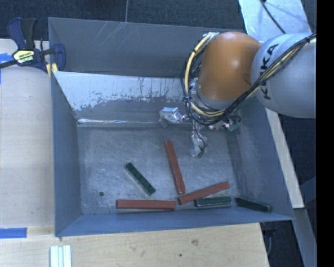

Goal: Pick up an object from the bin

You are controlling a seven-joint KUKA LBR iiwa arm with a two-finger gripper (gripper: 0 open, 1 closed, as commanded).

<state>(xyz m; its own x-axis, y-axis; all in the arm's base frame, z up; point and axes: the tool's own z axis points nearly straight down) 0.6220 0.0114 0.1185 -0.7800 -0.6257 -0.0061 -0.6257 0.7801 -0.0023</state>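
My gripper (198,147) hangs below the arm's orange cover in the back right part of the bin, above the floor. Nothing shows in it. Closest to it is a red-brown stick (175,166), lying slanted just to the front left, its far end a short way from the gripper tip. A second red-brown stick (204,192) lies across the near end of that one, towards the front wall. A dark green stick (140,179) lies slanted further left on the floor.
Along the front wall lie a third red-brown stick (146,204), a dark green stick (213,202) and another dark green one (254,206) in the front right corner. The arm and its cover overhang the bin's back right.
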